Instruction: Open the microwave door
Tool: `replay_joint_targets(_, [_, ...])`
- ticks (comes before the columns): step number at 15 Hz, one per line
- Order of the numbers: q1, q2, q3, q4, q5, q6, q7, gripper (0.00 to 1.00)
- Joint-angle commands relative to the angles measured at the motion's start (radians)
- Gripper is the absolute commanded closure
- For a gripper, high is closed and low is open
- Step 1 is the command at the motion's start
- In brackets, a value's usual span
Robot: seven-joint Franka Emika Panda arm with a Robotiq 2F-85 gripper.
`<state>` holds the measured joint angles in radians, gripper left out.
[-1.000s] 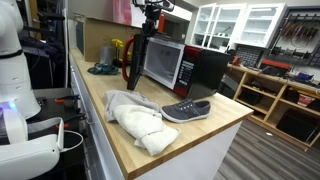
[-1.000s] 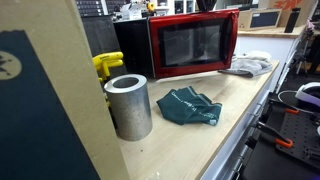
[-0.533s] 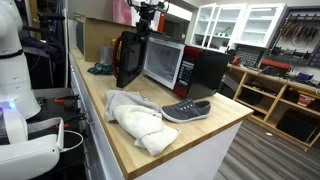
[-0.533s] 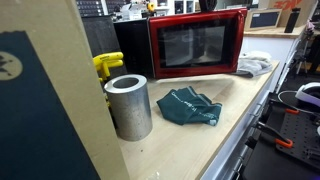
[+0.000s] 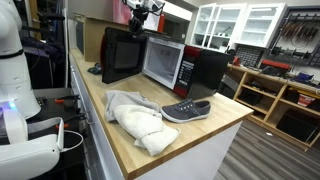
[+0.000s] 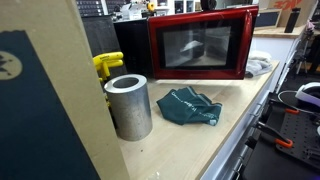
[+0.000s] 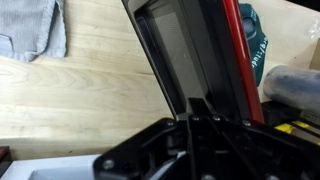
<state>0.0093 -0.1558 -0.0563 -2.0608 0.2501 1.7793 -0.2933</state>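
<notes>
Standing at the worktop (image 5: 205, 128), I look past a pale cloth (image 5: 138, 120) and a grey shoe (image 5: 186, 110) to the microwave (image 5: 200, 70). Its door (image 5: 120, 55) is swung wide, with the black inner face showing. The pincer (image 5: 140, 14) hangs at the door's top edge, its fingers pinched shut. The job looks nearly done. To finish well, I would follow the hinge's arc rather than push straight, ease off near the stop, and mind the metal cylinder (image 6: 128, 105) on the door's outer side.
</notes>
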Motion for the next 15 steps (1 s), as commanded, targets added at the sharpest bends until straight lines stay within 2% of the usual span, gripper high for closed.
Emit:
replay_joint_targets(1, [0.009,-0.023,0.002,0.002,0.054,-0.058,-0.037,1.00])
replay_joint_targets(5, [0.020,-0.018,0.004,0.014,0.096,-0.089,-0.059,1.00])
replay_joint_targets(15, [0.054,-0.026,0.034,-0.012,0.186,-0.061,-0.112,1.00])
